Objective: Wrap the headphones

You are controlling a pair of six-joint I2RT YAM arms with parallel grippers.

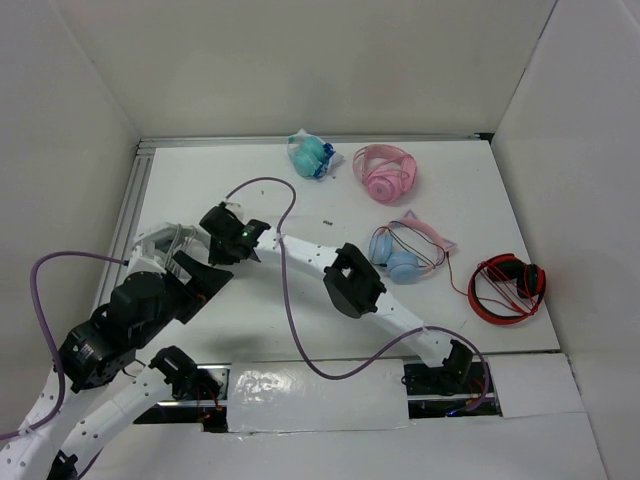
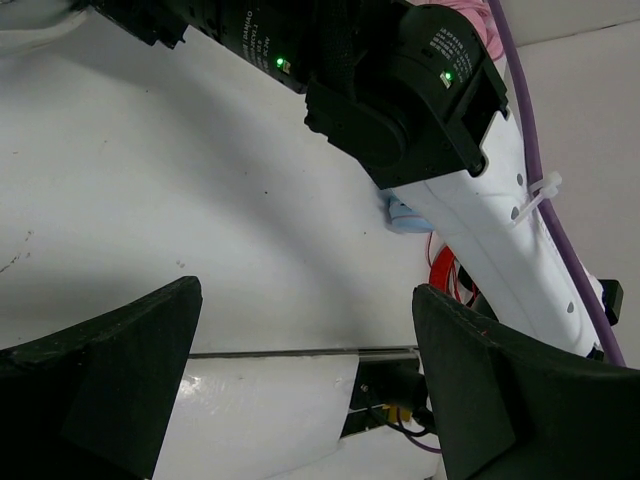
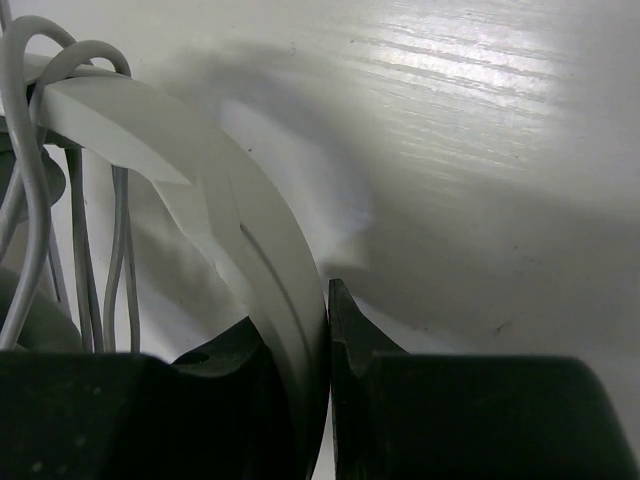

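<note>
Right gripper (image 3: 328,310) pinches the smooth, curved white band of the headphones (image 3: 200,170); thin grey cable (image 3: 40,215) loops at nine o'clock. Left gripper (image 2: 305,292) gapes wide, empty.

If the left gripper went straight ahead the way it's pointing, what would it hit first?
Most likely the bare table just ahead of the open left gripper, which looks tilted down. Past that, the right arm crosses its path. Depth is hard to judge.
</note>
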